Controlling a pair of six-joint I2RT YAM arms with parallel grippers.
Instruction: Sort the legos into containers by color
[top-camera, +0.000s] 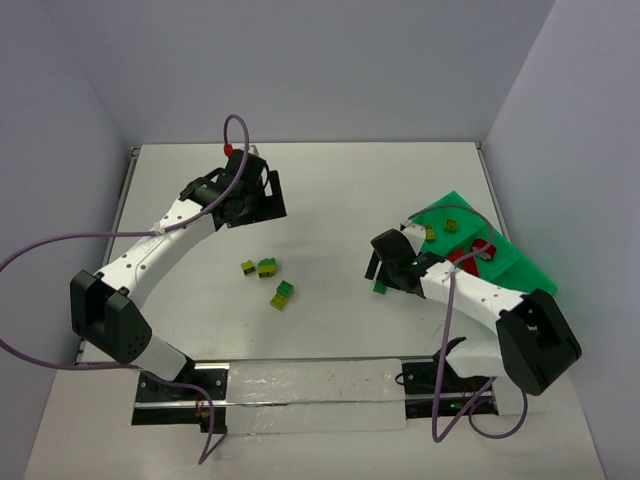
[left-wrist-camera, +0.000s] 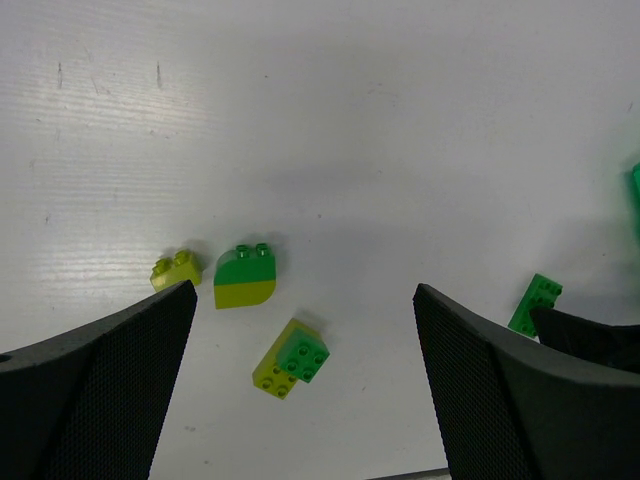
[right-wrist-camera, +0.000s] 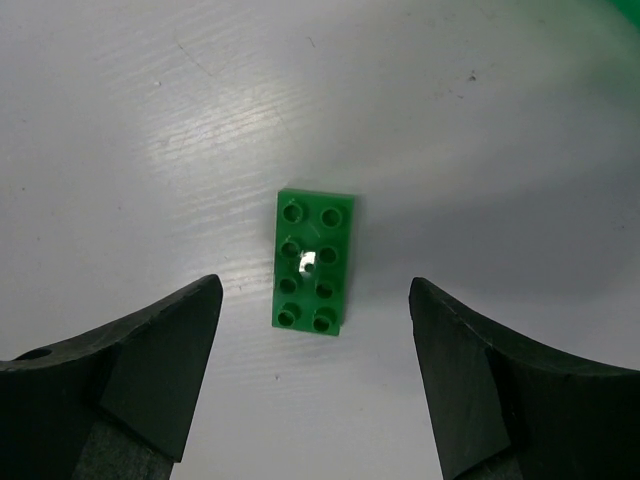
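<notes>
My right gripper (top-camera: 381, 272) is open and hovers low over a flat dark green brick (top-camera: 381, 287). In the right wrist view the brick (right-wrist-camera: 314, 262) lies flat on the table between my open fingers (right-wrist-camera: 190, 330), untouched. My left gripper (top-camera: 262, 200) is open and empty, high at the back left. Below it lie a small yellow-green brick (left-wrist-camera: 173, 268), a rounded green-on-yellow brick (left-wrist-camera: 245, 277) and a green-on-yellow-green stack (left-wrist-camera: 291, 358). The bright green tray (top-camera: 520, 262) at the right holds red bricks (top-camera: 484, 248) and yellow-green ones (top-camera: 430, 232).
The three loose bricks sit mid-table (top-camera: 267, 267), left of my right gripper. The flat green brick also shows in the left wrist view (left-wrist-camera: 535, 303). Grey walls enclose the white table. A shiny strip (top-camera: 310, 385) lies along the front edge between the arm bases.
</notes>
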